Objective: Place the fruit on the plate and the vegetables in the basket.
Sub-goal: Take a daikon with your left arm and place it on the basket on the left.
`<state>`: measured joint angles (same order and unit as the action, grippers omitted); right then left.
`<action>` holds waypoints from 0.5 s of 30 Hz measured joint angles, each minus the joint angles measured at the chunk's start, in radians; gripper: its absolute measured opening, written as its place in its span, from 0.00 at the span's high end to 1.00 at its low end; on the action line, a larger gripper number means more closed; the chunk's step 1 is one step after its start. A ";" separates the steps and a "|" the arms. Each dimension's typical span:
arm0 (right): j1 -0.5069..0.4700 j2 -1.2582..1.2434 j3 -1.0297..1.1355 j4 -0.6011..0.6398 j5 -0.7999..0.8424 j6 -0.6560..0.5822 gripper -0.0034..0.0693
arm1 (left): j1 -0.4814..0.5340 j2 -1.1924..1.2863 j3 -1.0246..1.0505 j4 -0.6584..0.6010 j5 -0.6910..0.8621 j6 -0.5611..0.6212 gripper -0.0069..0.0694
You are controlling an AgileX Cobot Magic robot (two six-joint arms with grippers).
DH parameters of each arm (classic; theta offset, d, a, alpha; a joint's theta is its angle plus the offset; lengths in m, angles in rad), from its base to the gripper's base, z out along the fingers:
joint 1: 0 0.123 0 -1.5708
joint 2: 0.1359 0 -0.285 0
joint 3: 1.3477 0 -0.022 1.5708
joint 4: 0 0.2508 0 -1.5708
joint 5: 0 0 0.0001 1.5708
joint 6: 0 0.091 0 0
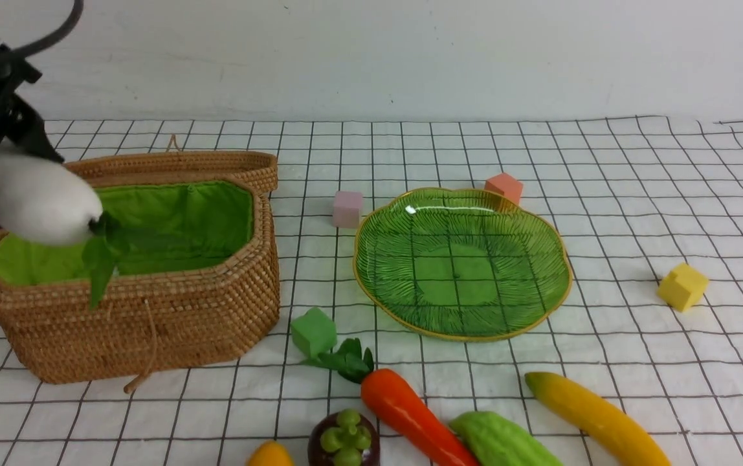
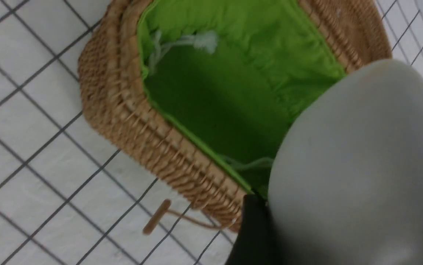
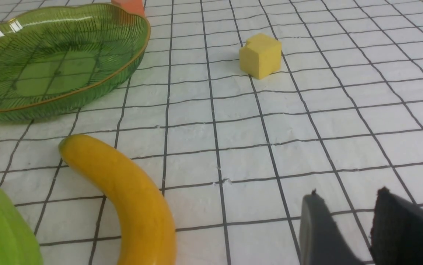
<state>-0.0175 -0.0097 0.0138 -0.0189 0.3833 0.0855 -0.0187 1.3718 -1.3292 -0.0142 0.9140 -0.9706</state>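
Observation:
My left gripper (image 2: 348, 206) is shut on the fat white radish (image 1: 32, 194), holding it tilted above the left end of the open wicker basket (image 1: 151, 304); its green leaves hang over the green lining. In the left wrist view the radish (image 2: 362, 147) fills the space between the jaws, over the basket (image 2: 123, 110). The green glass plate (image 1: 462, 259) has nothing on it. Along the front edge lie the mango (image 1: 270, 455), mangosteen (image 1: 343, 440), carrot (image 1: 410, 411), gourd (image 1: 501, 443) and banana (image 1: 598, 417). My right gripper (image 3: 348, 191) stands open over bare cloth, to one side of the banana (image 3: 123, 191).
Foam cubes sit on the checked cloth: pink (image 1: 347, 208) and orange-pink (image 1: 504, 188) behind the plate, green (image 1: 313, 332) beside the carrot top, yellow (image 1: 682, 286) at the right. The basket's lid lies back behind it.

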 joint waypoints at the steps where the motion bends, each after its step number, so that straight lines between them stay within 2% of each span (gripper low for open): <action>1: 0.000 0.000 0.000 0.000 0.000 0.000 0.63 | 0.000 0.038 -0.023 0.007 -0.004 -0.025 0.24; 4: 0.000 0.000 0.000 0.000 0.000 0.000 0.63 | 0.000 0.140 -0.070 0.014 -0.012 -0.091 0.24; 8: 0.000 0.000 0.000 0.000 0.000 0.000 0.63 | 0.000 0.271 -0.118 -0.009 -0.011 -0.109 0.24; 11: 0.000 0.000 0.000 0.000 0.000 0.000 0.63 | 0.000 0.322 -0.142 -0.046 -0.011 -0.098 0.24; 15: 0.000 0.000 0.000 0.000 0.000 0.000 0.63 | 0.000 0.354 -0.158 -0.106 -0.011 -0.023 0.20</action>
<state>-0.0175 -0.0097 0.0138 -0.0189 0.3833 0.0855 -0.0187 1.7257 -1.4876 -0.1202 0.9028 -0.9935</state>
